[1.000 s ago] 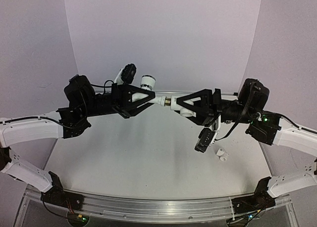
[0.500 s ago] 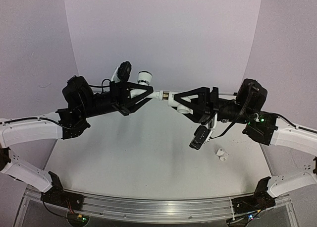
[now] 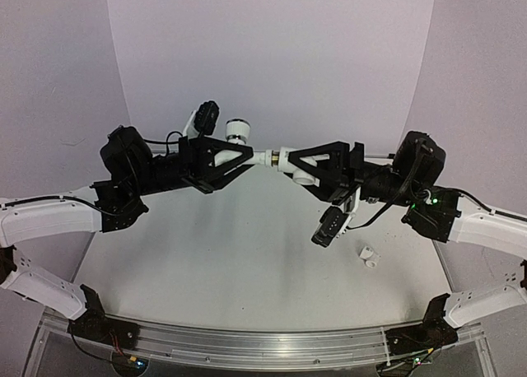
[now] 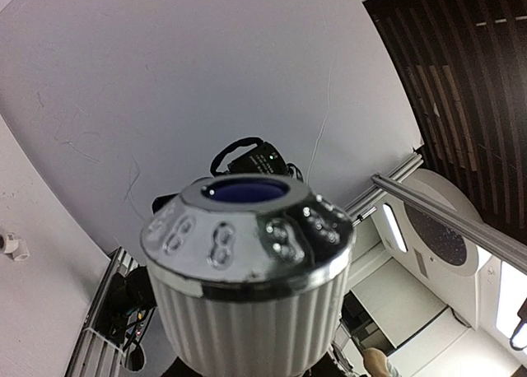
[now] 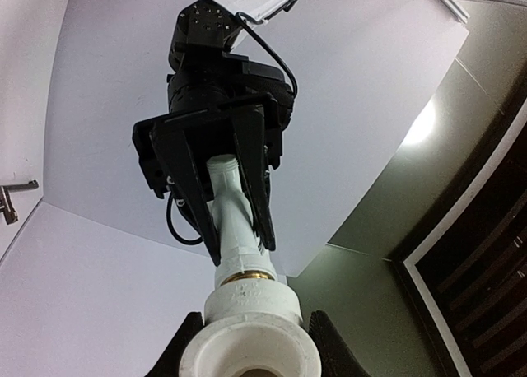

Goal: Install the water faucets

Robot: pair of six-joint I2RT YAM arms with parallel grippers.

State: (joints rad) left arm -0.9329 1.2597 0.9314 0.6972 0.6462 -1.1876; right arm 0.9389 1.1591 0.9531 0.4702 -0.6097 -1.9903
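Note:
My left gripper (image 3: 249, 156) is shut on a white faucet body (image 3: 247, 153) held in the air; its ribbed round knob (image 3: 238, 130) points up and fills the left wrist view (image 4: 247, 270). My right gripper (image 3: 290, 160) is shut on a short white tubular fitting (image 3: 300, 170). The fitting's end meets the faucet's brass-ringed end (image 3: 272, 157) in one line between the two grippers. In the right wrist view the fitting (image 5: 251, 340) sits between my fingers (image 5: 177, 352), with the faucet body (image 5: 235, 221) and the left gripper (image 5: 239, 249) beyond it.
A small loose white part (image 3: 368, 257) lies on the white table (image 3: 206, 270) at the right, below the right arm. A grey crank-shaped bar (image 5: 10, 197) shows at the left edge of the right wrist view. Pale curved walls close in the back.
Both grippers with the joined parts have risen slightly and shifted a little left. The right wrist has turned somewhat, its camera swinging left.

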